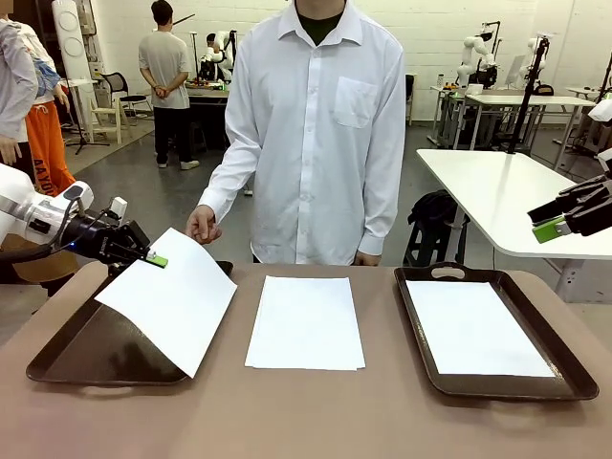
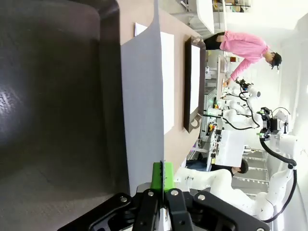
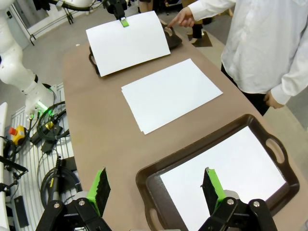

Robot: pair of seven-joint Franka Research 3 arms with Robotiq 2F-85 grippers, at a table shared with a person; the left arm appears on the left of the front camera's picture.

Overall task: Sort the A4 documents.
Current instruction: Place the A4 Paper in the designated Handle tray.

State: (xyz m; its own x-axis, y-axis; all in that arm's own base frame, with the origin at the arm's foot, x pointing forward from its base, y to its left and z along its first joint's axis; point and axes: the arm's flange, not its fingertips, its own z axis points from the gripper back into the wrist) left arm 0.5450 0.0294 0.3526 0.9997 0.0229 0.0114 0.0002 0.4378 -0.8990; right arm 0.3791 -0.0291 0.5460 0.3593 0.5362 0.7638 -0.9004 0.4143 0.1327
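The left arm (image 1: 24, 212) reaches in low from the left, its white links ending in a black wrist that lies nearly level. The left end effector (image 1: 156, 258) is pinched tight, its green pads (image 2: 157, 175) pressed flat together on the edge of a sheet (image 1: 177, 301) that slopes down beyond its fingertips. The right end effector (image 1: 549, 223) hovers raised, well apart from the left one, its fingers pointing toward it and tilted slightly down. Its jaws are spread wide with nothing between them, and its green pads (image 3: 100, 185) face each other.
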